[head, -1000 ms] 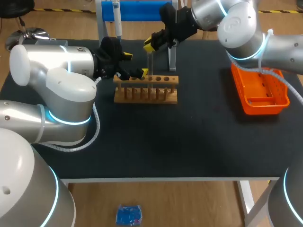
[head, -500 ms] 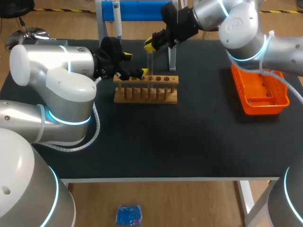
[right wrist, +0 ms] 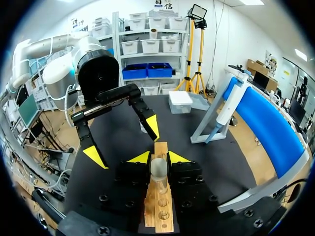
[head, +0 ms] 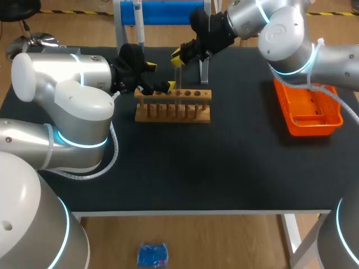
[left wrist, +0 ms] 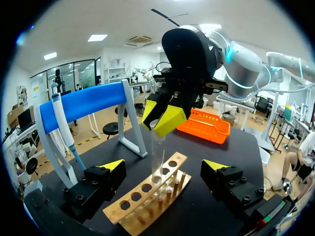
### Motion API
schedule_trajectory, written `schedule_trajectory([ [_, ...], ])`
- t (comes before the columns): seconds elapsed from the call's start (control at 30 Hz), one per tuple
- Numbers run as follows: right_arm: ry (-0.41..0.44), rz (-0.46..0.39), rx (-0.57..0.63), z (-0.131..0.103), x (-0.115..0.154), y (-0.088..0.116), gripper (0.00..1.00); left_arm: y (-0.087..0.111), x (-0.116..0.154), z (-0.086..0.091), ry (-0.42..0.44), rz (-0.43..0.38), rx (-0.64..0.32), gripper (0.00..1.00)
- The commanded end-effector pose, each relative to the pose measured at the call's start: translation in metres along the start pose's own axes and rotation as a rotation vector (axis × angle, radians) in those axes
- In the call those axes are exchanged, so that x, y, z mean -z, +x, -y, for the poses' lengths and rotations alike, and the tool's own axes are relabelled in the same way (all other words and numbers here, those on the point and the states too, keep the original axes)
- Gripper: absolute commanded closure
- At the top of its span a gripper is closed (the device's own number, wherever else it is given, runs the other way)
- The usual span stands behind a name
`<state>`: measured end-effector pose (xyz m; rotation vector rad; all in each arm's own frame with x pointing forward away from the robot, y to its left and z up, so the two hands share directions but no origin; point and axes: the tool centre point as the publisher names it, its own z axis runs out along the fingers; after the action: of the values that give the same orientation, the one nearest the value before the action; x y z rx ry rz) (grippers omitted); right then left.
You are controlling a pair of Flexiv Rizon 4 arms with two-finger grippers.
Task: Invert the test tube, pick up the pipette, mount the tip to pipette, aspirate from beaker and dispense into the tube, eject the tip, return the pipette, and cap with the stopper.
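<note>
A clear test tube [head: 178, 77] stands upright with its lower end at a hole of the wooden rack [head: 173, 106]. My right gripper [head: 178, 54] is shut on the tube's top from above. From its own wrist, the right gripper [right wrist: 159, 158] has its yellow tips on either side of the tube [right wrist: 158, 169]. My left gripper [head: 155, 77] is open at the rack's left end. Its view shows the left gripper [left wrist: 162, 167] straddling the rack [left wrist: 147, 196], with the tube [left wrist: 158, 157] between but untouched. The pipette [head: 140, 28] hangs on the blue stand [head: 168, 12].
An orange tray [head: 308, 106] lies at the table's right side. The blue stand's legs [head: 204, 70] rise just behind the rack. The dark mat in front of the rack [head: 190, 162] holds nothing.
My right arm has shifted slightly, keeping the tube in its grip over the rack. The left arm has not moved.
</note>
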<state>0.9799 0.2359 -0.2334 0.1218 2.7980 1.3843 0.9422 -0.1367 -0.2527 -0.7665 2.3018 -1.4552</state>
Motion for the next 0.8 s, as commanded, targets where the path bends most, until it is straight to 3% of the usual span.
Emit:
schedule_trajectory([
  [0.03,0.004,0.001,-0.001,0.000,0.000,0.000,1.00,0.000,-0.001,0.000,0.000,0.002,0.000,0.00],
  [0.8,0.026,0.004,-0.007,0.014,-0.010,0.003,1.00,0.000,-0.001,0.000,0.000,0.002,0.000,0.00],
])
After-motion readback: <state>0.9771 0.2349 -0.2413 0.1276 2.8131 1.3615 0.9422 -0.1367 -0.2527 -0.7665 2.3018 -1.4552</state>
